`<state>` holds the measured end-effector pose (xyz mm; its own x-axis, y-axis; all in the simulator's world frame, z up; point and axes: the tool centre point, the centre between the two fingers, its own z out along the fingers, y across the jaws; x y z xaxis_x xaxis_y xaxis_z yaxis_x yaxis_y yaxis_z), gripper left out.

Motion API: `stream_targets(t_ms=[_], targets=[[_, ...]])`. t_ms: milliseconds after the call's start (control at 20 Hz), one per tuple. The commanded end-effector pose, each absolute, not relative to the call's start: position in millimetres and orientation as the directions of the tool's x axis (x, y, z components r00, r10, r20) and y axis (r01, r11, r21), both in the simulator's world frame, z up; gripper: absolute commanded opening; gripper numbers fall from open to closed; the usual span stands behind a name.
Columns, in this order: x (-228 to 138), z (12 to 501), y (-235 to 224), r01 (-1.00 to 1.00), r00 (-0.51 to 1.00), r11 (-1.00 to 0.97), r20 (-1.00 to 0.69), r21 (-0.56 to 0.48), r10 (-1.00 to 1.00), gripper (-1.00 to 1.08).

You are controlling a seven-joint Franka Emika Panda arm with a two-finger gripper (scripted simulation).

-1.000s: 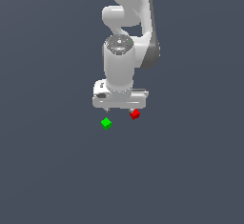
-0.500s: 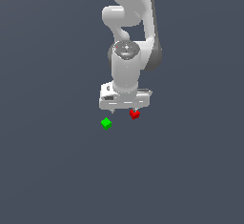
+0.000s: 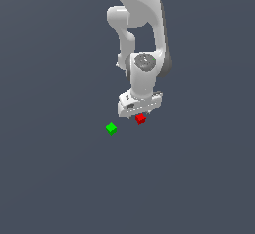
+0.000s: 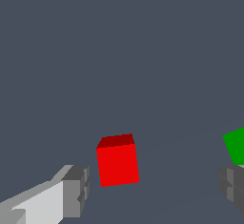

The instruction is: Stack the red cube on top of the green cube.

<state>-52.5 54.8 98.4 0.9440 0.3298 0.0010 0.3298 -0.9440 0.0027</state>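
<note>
The red cube [image 3: 141,119] rests on the grey floor just under the white gripper [image 3: 140,113]. In the wrist view the red cube [image 4: 117,163] sits between the two grey fingertips [image 4: 75,192], with gaps on both sides. The gripper [image 4: 152,189] is open and touches nothing. The green cube [image 3: 111,128] lies on the floor a short way to the exterior view's left of the red cube. It shows at the edge of the wrist view [image 4: 236,145], beside the other fingertip [image 4: 232,186].
The white arm [image 3: 142,39] rises straight above the cubes. A plain dark grey floor [image 3: 60,178] spreads all around. Nothing else is in view.
The gripper has shifted to the exterior view's right and come down over the red cube. Both cubes have stayed in place.
</note>
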Motion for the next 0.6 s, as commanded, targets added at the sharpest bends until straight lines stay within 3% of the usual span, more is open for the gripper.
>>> stream_targets(t_ms=[0, 550], targets=[[-62.9, 87.2, 62.4, 0.378, 0.926, -0.926, 0.001, 0.001, 0.378, 1.0], [-77.9, 70.6, 71.6, 0.442, 0.897, -0.897, -0.001, -0.001, 0.442, 1.0]])
